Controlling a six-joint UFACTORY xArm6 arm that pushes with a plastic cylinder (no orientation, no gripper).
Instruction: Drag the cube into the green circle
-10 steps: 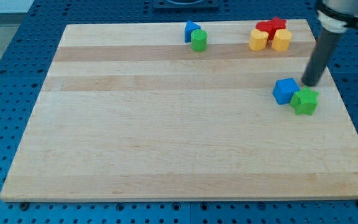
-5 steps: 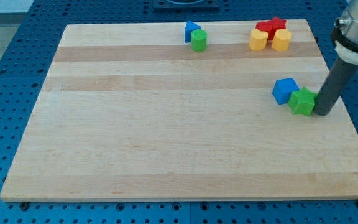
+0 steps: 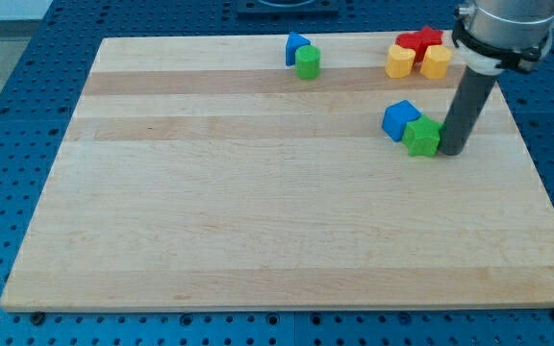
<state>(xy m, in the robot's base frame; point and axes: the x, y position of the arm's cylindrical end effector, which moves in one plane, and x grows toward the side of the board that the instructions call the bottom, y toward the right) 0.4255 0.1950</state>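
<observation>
The blue cube [image 3: 400,119] lies right of the board's middle, touching a green star-shaped block [image 3: 421,136] at its lower right. My tip [image 3: 451,151] is right against the green star's right side. The green cylinder [image 3: 307,61] stands near the view's top edge, left of the cube, with a blue triangular block [image 3: 295,45] touching it at the upper left.
Two yellow blocks [image 3: 400,61] [image 3: 436,61] and a red star-shaped block [image 3: 419,41] cluster at the board's top right, above my rod. The wooden board [image 3: 258,211] rests on a blue perforated table.
My tip moved to the right of the green star, then pushed left. The green star and the blue cube slid together to the left and a little up.
</observation>
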